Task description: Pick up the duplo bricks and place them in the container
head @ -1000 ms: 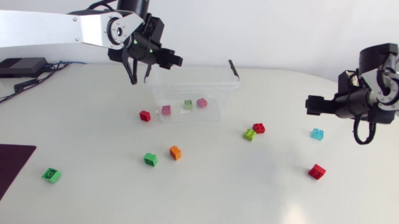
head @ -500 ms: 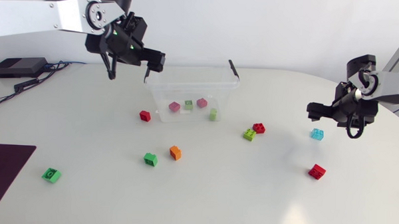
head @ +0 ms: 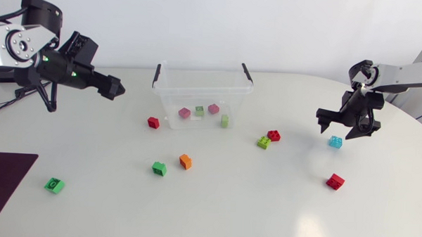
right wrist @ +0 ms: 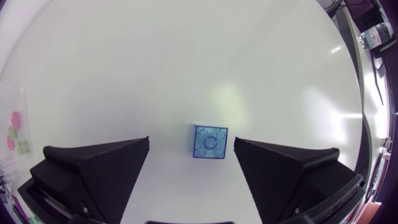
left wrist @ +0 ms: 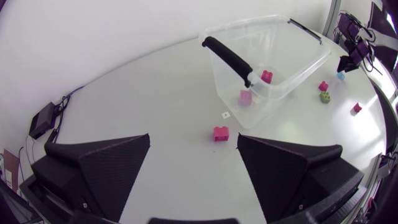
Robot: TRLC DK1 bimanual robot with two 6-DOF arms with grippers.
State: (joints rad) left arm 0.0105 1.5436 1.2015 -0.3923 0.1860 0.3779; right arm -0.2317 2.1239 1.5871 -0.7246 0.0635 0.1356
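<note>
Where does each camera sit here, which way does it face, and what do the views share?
Head view: fixed above the table, facing down; shows both arms, left end effector and right end effector.
Left wrist view: on the left arm's last link, looking across the table at the container; open fingers show.
Right wrist view: on the right arm's last link, facing down at the blue brick; open fingers flank it.
Shared: head and left wrist both show the container; head and right wrist, the blue brick.
</note>
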